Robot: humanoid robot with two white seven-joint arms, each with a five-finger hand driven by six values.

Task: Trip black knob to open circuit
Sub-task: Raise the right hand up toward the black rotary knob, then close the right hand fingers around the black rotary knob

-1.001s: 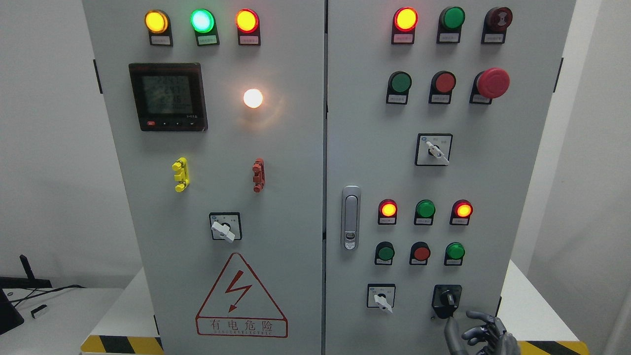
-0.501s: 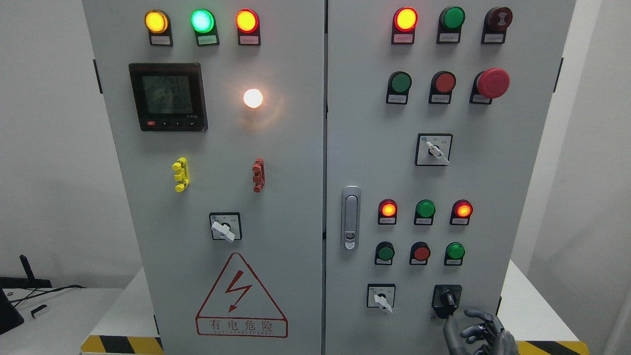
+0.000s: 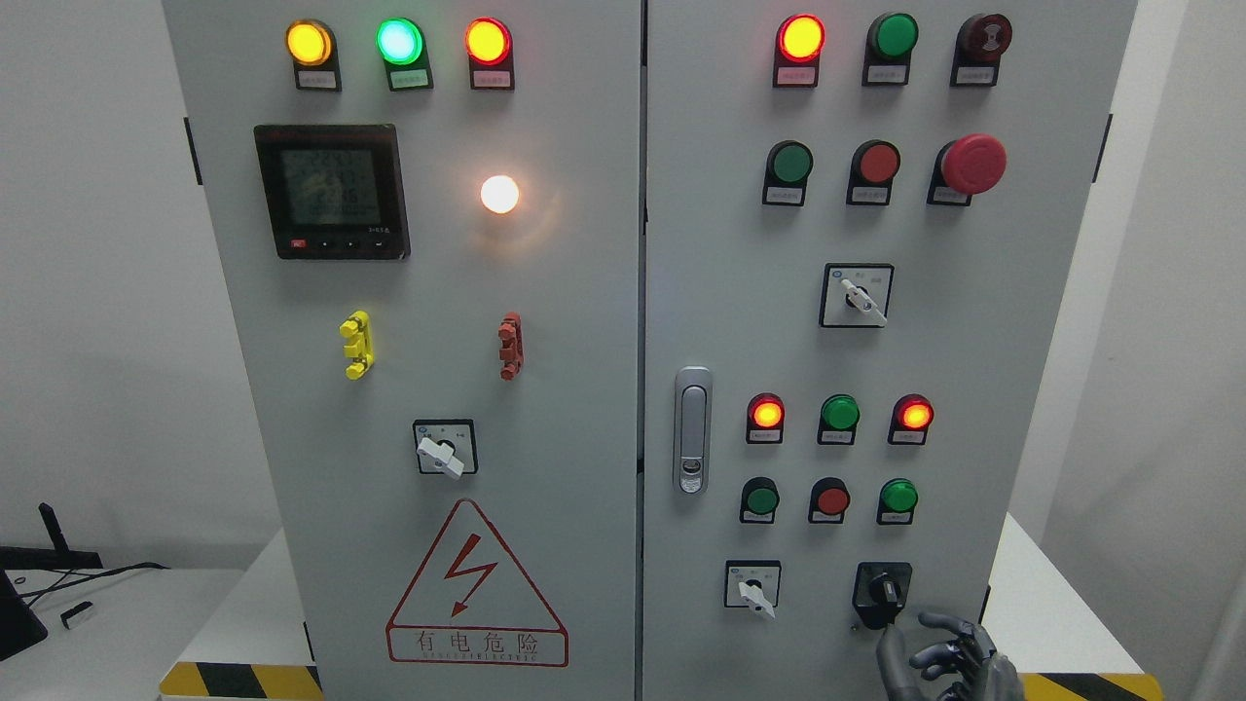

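One hand shows, the right hand (image 3: 949, 662), coming up from the bottom edge at the lower right of the control cabinet (image 3: 623, 292). Its dark fingers (image 3: 936, 620) are loosely curled and apart, holding nothing, and its thumb (image 3: 888, 654) points up toward the black knob (image 3: 884, 589), its tip just below the knob's square plate; whether it touches the plate cannot be told. That knob sits at the bottom right of the cabinet's right door, the last control in the lowest row, with a white selector switch (image 3: 752, 587) to its left. Above it stand a row of three push buttons, green, red and green, and over those three lamps, two of them glowing red. A silver door latch (image 3: 692, 429) lies at the right door's left edge. On the left door a red lightning warning triangle (image 3: 476, 584) is near the bottom. The cabinet stands on a white surface (image 3: 1046, 604) edged with yellow and black stripes.
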